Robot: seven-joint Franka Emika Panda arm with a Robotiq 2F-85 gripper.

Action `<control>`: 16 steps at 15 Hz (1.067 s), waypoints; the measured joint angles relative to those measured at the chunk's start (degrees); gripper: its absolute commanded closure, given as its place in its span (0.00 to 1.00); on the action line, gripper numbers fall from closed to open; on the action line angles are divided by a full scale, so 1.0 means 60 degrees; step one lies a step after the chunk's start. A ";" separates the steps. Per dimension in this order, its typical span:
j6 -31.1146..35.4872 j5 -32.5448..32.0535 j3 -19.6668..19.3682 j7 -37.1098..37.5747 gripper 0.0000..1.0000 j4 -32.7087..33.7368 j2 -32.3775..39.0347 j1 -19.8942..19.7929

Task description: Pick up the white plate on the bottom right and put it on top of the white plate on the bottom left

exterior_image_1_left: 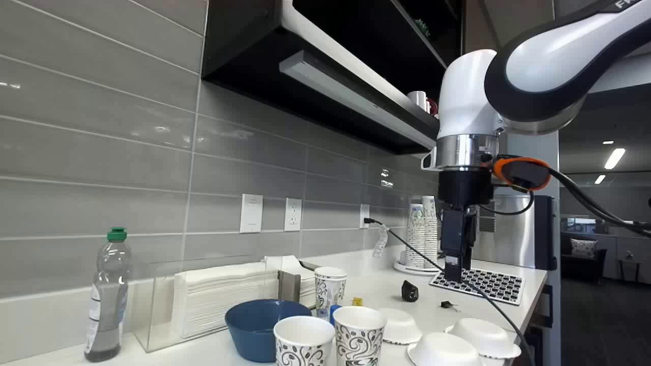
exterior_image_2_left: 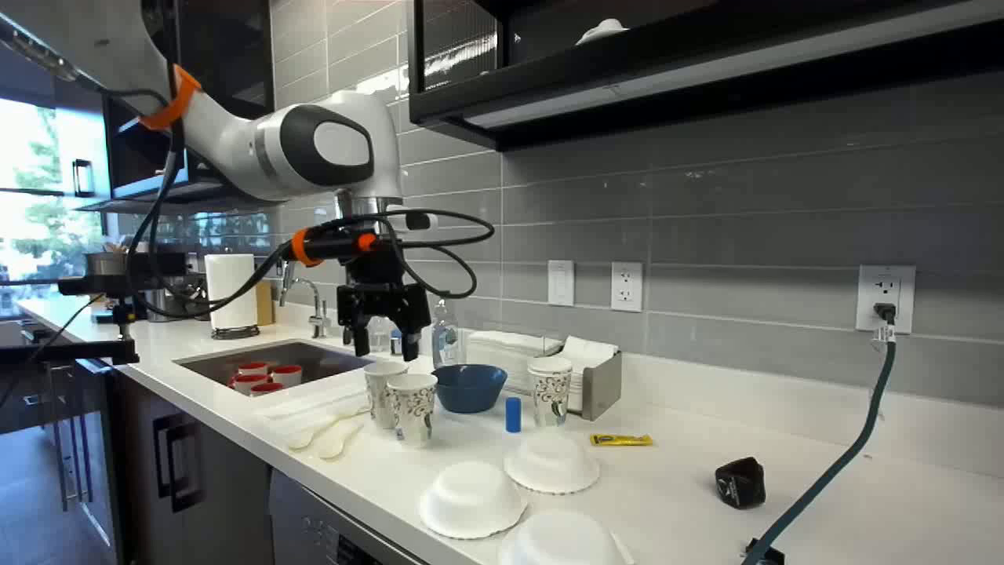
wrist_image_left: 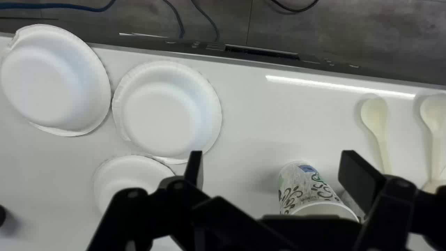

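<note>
Three white, bowl-like round plates lie upside down on the counter. The bottom-right white plate (exterior_image_2_left: 563, 540) is cut by the frame's lower edge; it shows at the left in the wrist view (wrist_image_left: 57, 82). The bottom-left white plate (exterior_image_2_left: 473, 499) lies beside it near the counter's front edge, and in the wrist view (wrist_image_left: 167, 111). The third white one (exterior_image_2_left: 551, 463) lies behind them. My gripper (exterior_image_2_left: 385, 345) is open and empty, high above the patterned cups and away from the plates. In the wrist view its spread fingers (wrist_image_left: 273, 167) frame a cup below.
Two patterned cups (exterior_image_2_left: 412, 408), spoons (exterior_image_2_left: 337, 438), a blue bowl (exterior_image_2_left: 469, 388) and another cup (exterior_image_2_left: 551, 392) stand or lie near the plates. A napkin holder (exterior_image_2_left: 600, 384) is by the wall. A black block (exterior_image_2_left: 740, 482) and a cable (exterior_image_2_left: 835, 459) are to the right.
</note>
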 measured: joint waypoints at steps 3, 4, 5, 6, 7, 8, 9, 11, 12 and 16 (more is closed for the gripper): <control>0.0000 0.0000 0.0000 0.0000 0.00 0.0000 0.0000 0.0000; 0.0000 0.0000 0.0000 0.0000 0.00 0.0000 0.0000 0.0000; 0.0000 0.0000 0.0000 0.0000 0.00 0.0000 -0.0001 0.0000; 0.0000 0.0000 0.0000 0.0000 0.00 0.0000 -0.0001 0.0000; 0.0000 0.0000 0.0000 0.0000 0.00 -0.0001 0.0000 0.0000; 0.0000 0.0013 -0.0033 0.0006 0.00 -0.0005 -0.0001 0.0000; 0.0000 0.0079 -0.0156 0.0028 0.00 -0.0023 -0.0003 -0.0022; 0.0000 0.0381 -0.0740 -0.0009 0.00 -0.0126 -0.0020 -0.0177; 0.0000 0.0547 -0.1140 -0.0103 0.00 -0.0216 -0.0048 -0.0316; 0.0012 0.1284 -0.2800 -0.0936 0.00 -0.0743 -0.0129 -0.1146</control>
